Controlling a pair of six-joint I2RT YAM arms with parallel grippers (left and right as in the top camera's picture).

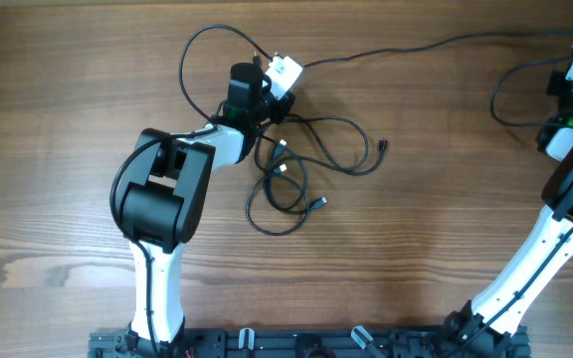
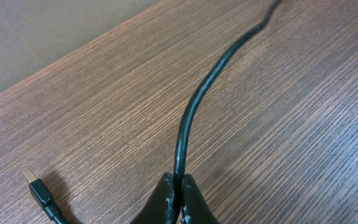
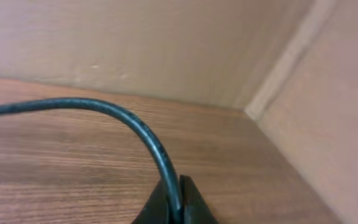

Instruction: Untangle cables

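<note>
Cables (image 2: 191, 118) look limp, light — pinch near plugs. Left gripper (image 2: 179, 182), beside the tangle (image 1: 286, 169), and right gripper (image 3: 178, 190) each clamp one.

L pincer (image 2: 179, 182) & R pincer (image 3: 178, 186) both pinched tight, arms extended fwd.

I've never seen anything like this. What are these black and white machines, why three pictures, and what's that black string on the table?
These are two robot arms, the left arm and the right arm, seen in the overhead picture. The other two pictures come from cameras on their wrists. On the wooden table lies a tangle of thin black cables. The left gripper and the right gripper are each shut on what looks like one long cable running between them.
</note>
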